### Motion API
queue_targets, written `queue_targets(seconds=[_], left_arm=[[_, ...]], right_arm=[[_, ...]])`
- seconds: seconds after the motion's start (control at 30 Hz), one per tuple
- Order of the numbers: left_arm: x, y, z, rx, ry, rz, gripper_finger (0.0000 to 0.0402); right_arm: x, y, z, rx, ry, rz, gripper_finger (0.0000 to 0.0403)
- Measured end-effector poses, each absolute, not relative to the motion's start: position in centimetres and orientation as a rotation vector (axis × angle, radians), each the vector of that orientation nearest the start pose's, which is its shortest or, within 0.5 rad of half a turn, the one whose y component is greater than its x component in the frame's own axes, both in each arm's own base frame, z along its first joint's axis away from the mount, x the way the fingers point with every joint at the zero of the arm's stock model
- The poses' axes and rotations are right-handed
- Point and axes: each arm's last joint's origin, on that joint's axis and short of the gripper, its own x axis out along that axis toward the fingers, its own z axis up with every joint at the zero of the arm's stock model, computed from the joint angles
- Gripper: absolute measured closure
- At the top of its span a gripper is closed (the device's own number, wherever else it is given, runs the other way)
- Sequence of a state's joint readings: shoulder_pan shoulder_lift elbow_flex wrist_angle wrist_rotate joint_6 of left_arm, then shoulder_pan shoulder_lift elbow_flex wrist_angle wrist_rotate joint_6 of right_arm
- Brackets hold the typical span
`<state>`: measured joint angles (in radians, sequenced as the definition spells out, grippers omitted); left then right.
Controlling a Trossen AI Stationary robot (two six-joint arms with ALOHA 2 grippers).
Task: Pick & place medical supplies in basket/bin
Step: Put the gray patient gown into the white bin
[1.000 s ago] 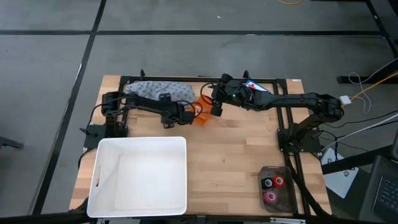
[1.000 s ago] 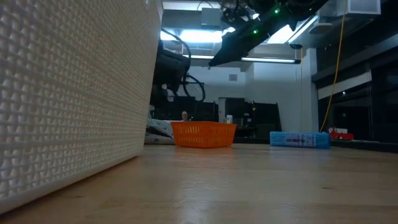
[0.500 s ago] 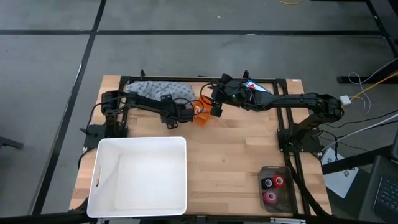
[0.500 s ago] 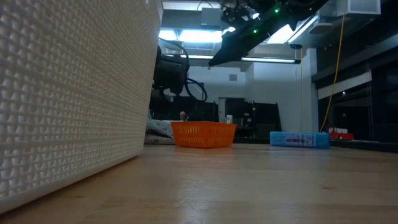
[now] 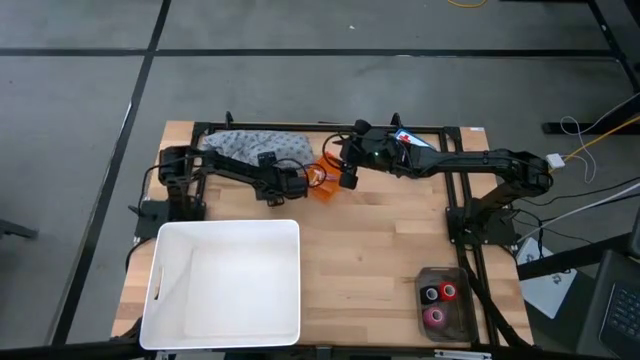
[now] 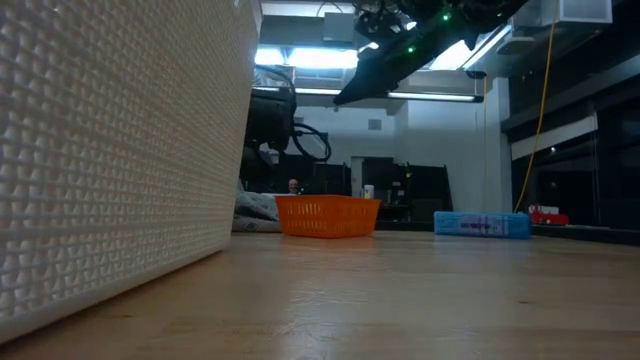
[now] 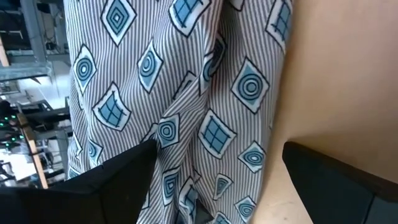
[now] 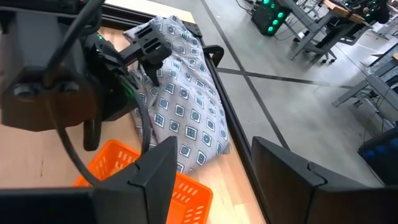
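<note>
The grey patterned cloth point(image 5: 250, 145) lies bunched at the table's far edge, left of the orange basket point(image 5: 322, 185). My left gripper point(image 5: 266, 158) is open and close over the cloth point(image 7: 186, 93), one finger on either side of a fold. It also shows in the right wrist view point(image 8: 149, 53). My right gripper point(image 5: 345, 172) is open and hangs high above the basket point(image 6: 327, 215), by its far right side. Red and pink rolls point(image 5: 438, 300) sit in a clear container near the table's near right corner. The tiny clear-wrapped pieces lie in the orange basket.
A large white tub point(image 5: 225, 285) fills the table's near left part, and its wall point(image 6: 110, 150) blocks the left of the low view. A blue box point(image 6: 482, 224) lies at the far edge, right of the basket. Bare wood point(image 5: 380, 240) spreads between tub, basket and roll container.
My left arm's wrist has shifted a little beside the basket, ending slightly toward the table's left. The cloth, the basket and my right arm have kept still.
</note>
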<state>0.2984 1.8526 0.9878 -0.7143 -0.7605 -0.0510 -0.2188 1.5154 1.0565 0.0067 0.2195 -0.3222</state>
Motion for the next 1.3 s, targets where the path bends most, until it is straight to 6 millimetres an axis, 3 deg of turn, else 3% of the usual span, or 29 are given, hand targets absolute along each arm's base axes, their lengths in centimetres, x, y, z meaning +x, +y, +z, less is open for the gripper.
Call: queue_targets(seconds=[0.67,0.83,1.0,1.3], left_arm=[[26.8,14.4,12.0,0.38,1.617,0.898,0.0045],[26.4,15.0,11.9,0.31,1.623,0.886,0.0056],[26.4,15.1,11.9,0.275,1.611,0.899,0.0122],[26.2,15.2,11.9,0.289,1.613,0.944,0.0332]], right_arm=[[32.8,-7.9,26.9,-0.311,0.531,-0.348,0.0194],[32.8,-7.9,26.9,-0.311,0.531,-0.348,0.0194],[32.8,-7.9,26.9,-0.311,0.531,-0.348,0.0194],[32.8,-7.9,26.9,-0.311,0.531,-0.348,0.0194]])
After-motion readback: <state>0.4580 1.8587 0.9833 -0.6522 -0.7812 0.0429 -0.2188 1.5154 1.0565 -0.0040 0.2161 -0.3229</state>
